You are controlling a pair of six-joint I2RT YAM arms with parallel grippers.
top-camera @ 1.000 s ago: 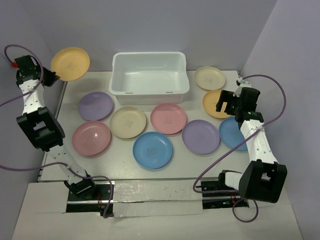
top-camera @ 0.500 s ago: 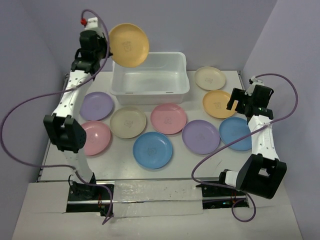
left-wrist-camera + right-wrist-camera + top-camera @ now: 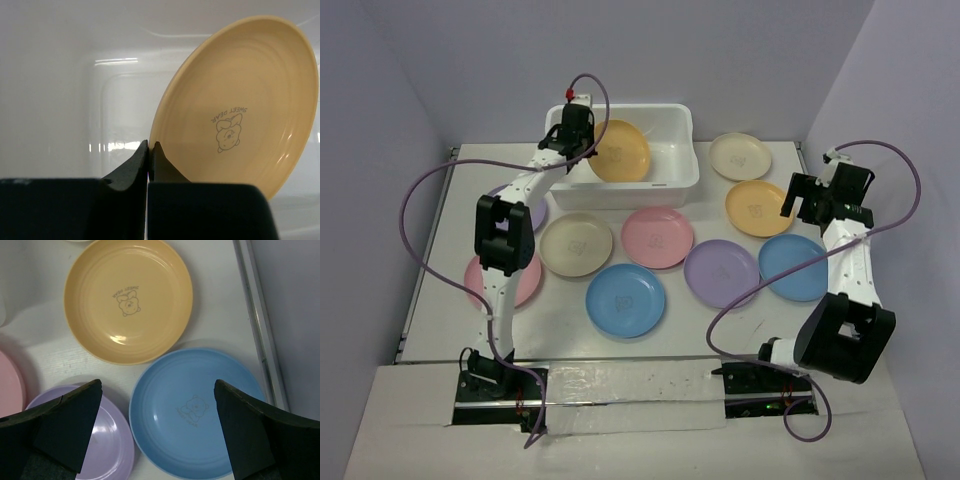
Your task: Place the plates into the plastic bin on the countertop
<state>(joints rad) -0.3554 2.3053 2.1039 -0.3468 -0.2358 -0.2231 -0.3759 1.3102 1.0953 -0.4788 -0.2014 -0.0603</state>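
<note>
While reaching out over the far side, the L claw (image 3: 150,150) is pinching an orange-yellow plate (image 3: 240,100) by its rim, fingers pressed together w/ only the plate lip between them. Plate is hanging tilted, held at its left edge, inside the mouth of the white bin (image 3: 688,150), left half. Can't tell if its low edge is touching the bin floor. Not seeing anything else in the bin.

R claw (image 3: 157,390) is hovering spread wide, empty, over the right-hand group: second orange plate (image 3: 127,300) on the far side, blue plate (image 3: 197,412) under it, lilac plate (image 3: 112,440) to the left. Not touching any.

Others are lying flat on the countertop (image 3: 720,335): cream plate (image 3: 740,155) right of the bin; near of the bin a pink plate (image 3: 657,237), another cream one (image 3: 576,244), another blue one (image 3: 625,300). Two more at left are sitting partly hidden behind the L arm (image 3: 505,240).

Handling, my guess: plates are looking light, stiff, glossy plastic, so prob. slippery, not fragile. Lying flat they're offering no side to grab. Best hold is the raised rim, one finger over and one slipped under the lip, at whichever edge is facing the claw. W/ such a thin pinch a plate could be swivelling in the grip.
</note>
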